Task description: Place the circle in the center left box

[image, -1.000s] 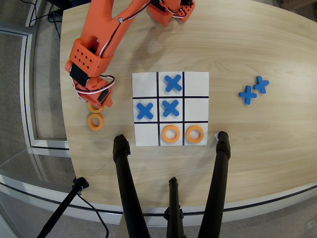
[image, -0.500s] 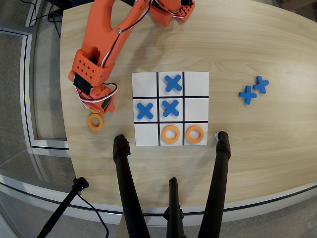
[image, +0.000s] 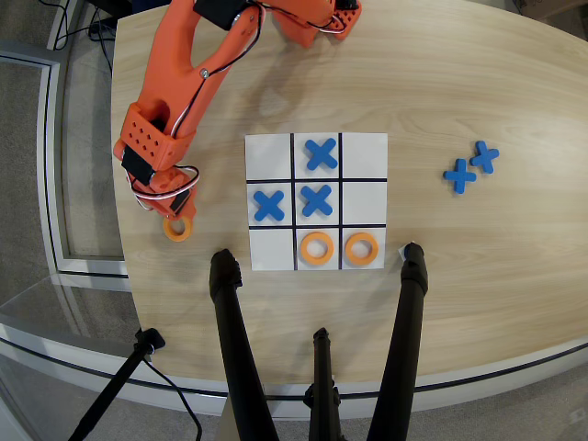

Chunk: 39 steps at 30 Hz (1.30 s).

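— Circle [image: 178, 228] first: where does it sit?
— On the bare wooden table [image: 478, 257], left of the white grid sheet [image: 272, 147] in the overhead view, level with the bottom row and right under the orange arm's gripper [image: 175, 213].
— Is the gripper clamped on it?
— Cannot tell; the arm's body hides the jaws, only the ring's lower part shows.
— And the center left box [image: 364, 204]?
— Blank white, in the middle row on the picture's right.
— The rest of the sheet?
— Three blue crosses [image: 316, 198] and two orange rings [image: 338, 248] in the bottom row; two spare crosses [image: 470, 166] lie well off to the right
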Each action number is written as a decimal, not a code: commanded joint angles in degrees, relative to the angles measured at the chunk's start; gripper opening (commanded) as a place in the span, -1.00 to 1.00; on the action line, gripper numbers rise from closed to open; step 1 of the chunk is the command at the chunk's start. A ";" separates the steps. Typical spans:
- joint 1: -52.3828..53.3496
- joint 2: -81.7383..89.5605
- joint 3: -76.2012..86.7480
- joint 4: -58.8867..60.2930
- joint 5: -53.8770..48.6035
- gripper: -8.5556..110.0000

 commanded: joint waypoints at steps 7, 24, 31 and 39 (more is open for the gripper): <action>-0.26 -0.97 0.44 -0.35 0.18 -0.52; 2.20 -5.54 0.53 -0.26 -1.85 -0.55; 2.81 -3.60 5.19 -0.70 -3.96 -0.68; 2.81 -2.46 7.47 -0.97 -3.87 -0.86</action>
